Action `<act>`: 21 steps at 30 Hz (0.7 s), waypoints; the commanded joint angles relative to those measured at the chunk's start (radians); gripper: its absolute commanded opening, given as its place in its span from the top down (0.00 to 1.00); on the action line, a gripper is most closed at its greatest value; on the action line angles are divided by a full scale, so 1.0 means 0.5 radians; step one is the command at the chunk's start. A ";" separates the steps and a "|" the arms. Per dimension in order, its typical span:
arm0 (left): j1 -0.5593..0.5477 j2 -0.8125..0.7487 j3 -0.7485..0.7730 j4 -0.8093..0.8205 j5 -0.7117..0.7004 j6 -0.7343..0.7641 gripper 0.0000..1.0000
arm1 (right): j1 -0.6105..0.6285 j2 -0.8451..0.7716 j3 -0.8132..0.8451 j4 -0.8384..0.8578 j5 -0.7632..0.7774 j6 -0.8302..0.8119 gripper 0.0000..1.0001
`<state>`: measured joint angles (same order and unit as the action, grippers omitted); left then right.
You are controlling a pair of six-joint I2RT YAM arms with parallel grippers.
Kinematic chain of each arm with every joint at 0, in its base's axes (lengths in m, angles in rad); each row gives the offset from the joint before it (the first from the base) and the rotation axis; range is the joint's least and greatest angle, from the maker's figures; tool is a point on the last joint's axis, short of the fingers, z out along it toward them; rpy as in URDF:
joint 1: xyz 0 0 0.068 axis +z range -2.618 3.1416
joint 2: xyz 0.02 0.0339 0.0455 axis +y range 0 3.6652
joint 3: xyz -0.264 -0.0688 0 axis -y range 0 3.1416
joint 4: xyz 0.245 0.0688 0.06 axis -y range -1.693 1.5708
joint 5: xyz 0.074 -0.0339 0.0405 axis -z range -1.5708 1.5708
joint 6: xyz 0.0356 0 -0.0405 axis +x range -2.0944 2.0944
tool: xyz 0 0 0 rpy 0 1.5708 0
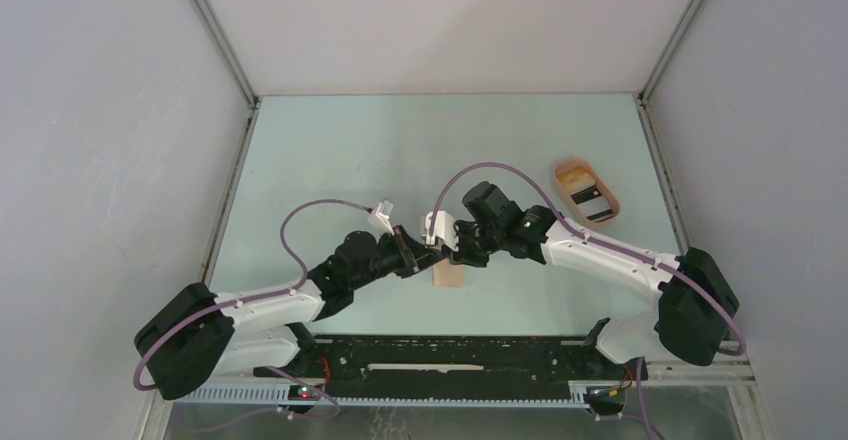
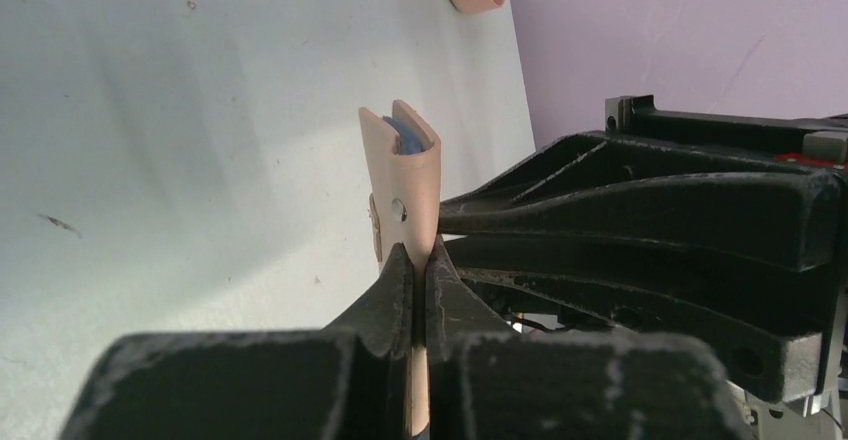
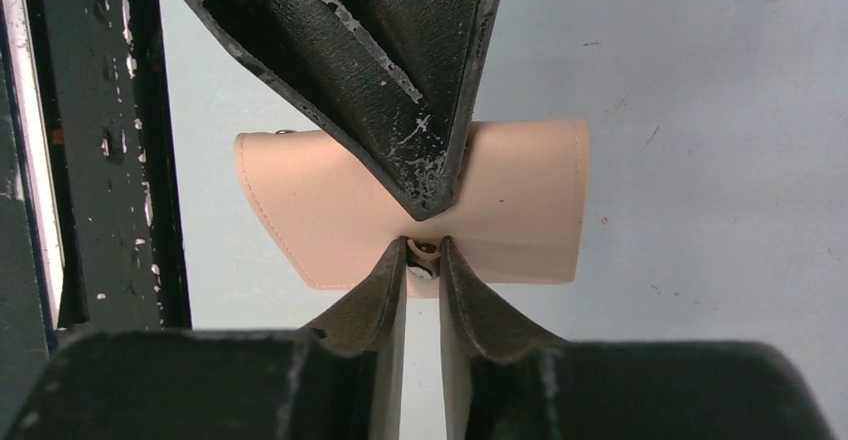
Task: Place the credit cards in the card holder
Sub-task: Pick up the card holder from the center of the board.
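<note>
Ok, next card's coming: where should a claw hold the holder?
Take the holder by the middle of a long edge, coming from that side and pinching across the flat faces, as the left claw does; probably best, since the opening, blue card inside, is left clear.

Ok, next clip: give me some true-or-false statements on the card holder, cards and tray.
1. The left gripper is shut on the tan leather-like folding card holder. True.
2. That holder is empty. False: a light blue card shows inside its open end.
3. The peach-pink oval tray holds a black-and-white card. True.
4. The holder lies in the tray. False: it is well apart from it.
</note>
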<state>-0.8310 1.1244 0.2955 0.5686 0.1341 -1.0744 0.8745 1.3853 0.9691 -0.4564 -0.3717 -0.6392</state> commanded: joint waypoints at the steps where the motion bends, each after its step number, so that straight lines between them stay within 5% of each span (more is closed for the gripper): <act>1: -0.020 -0.103 0.029 0.266 0.058 -0.102 1.00 | 0.030 0.017 0.055 0.006 -0.061 -0.016 0.83; 12: 0.081 -0.135 -0.023 0.151 0.031 -0.014 1.00 | -0.016 -0.105 0.056 -0.225 -0.252 -0.278 0.94; 21: 0.213 -0.125 -0.046 0.152 0.188 0.232 1.00 | -0.171 -0.093 0.097 -0.575 -0.423 -0.535 0.63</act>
<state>-0.7422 1.0859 0.2897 0.5697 0.1879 -1.0447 0.8108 1.3460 0.9745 -0.6144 -0.5095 -0.8181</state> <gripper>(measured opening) 0.025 0.332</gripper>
